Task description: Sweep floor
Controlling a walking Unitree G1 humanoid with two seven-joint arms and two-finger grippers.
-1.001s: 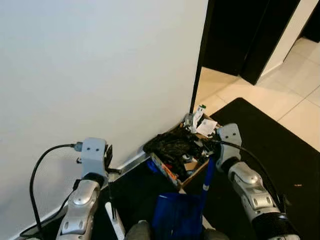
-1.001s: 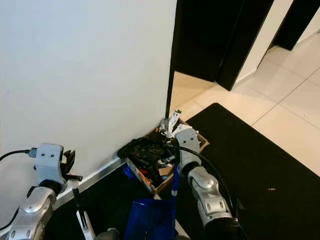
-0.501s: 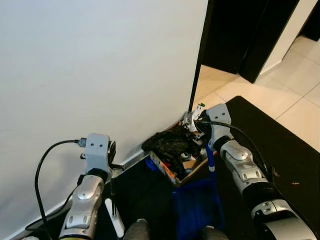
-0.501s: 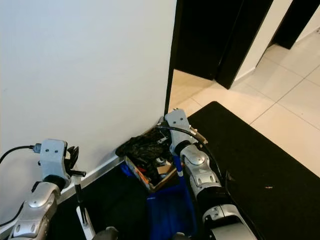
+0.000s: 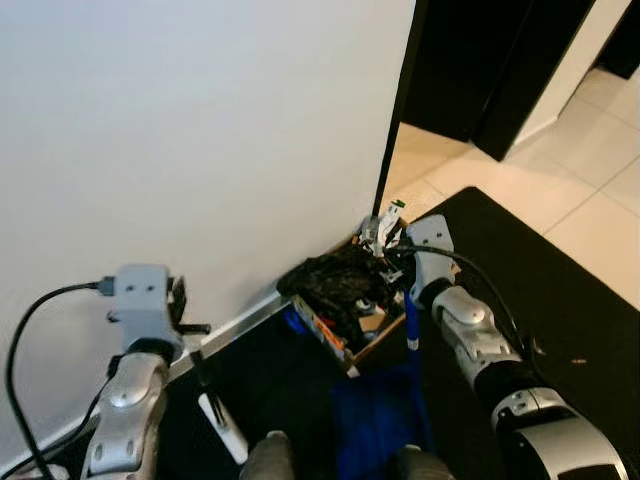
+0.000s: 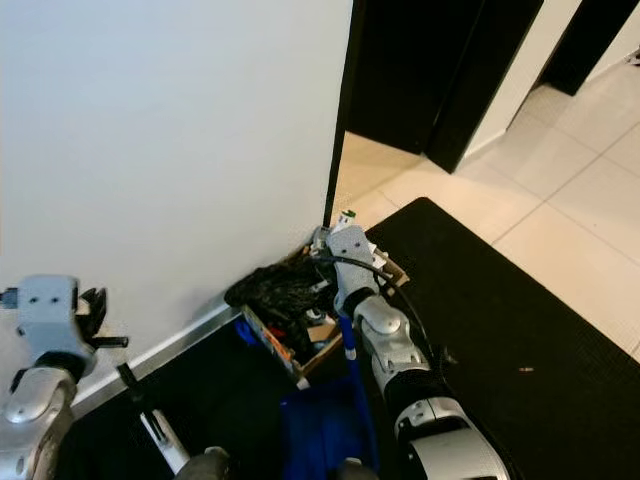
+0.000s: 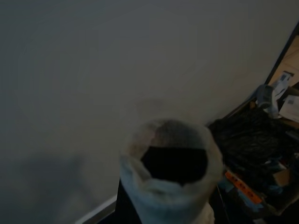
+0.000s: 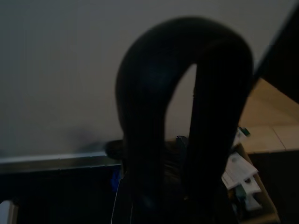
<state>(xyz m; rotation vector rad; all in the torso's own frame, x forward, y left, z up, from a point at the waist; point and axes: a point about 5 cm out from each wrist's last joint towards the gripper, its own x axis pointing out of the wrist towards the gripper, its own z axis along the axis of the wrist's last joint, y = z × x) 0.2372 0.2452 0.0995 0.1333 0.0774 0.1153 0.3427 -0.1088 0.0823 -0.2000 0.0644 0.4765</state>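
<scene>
My left gripper (image 5: 183, 316) is shut on the thin black broom handle (image 5: 200, 375), which runs down to a white part (image 5: 224, 437) near the floor. The handle's pale hollow end (image 7: 169, 173) faces the left wrist view. My right gripper (image 5: 409, 284) is shut on the dustpan's blue pole (image 5: 410, 325). The blue dustpan (image 5: 380, 420) rests on the dark floor in front of me. Its black loop grip (image 8: 180, 116) fills the right wrist view. A cardboard box (image 5: 372, 338) stuffed with a black bag (image 5: 330, 282) and scraps stands against the wall corner, just beyond the right gripper.
A white wall (image 5: 200, 130) stands close on the left, with a baseboard (image 5: 238, 322) at its foot. A dark doorway (image 5: 470, 60) opens behind the corner. A black mat (image 5: 560, 290) covers the floor to the right, with pale tiles (image 5: 600, 150) beyond it.
My right arm has moved the dustpan pole forward towards the box and the pan slid right. My left arm has carried the broom leftwards, away from the box.
</scene>
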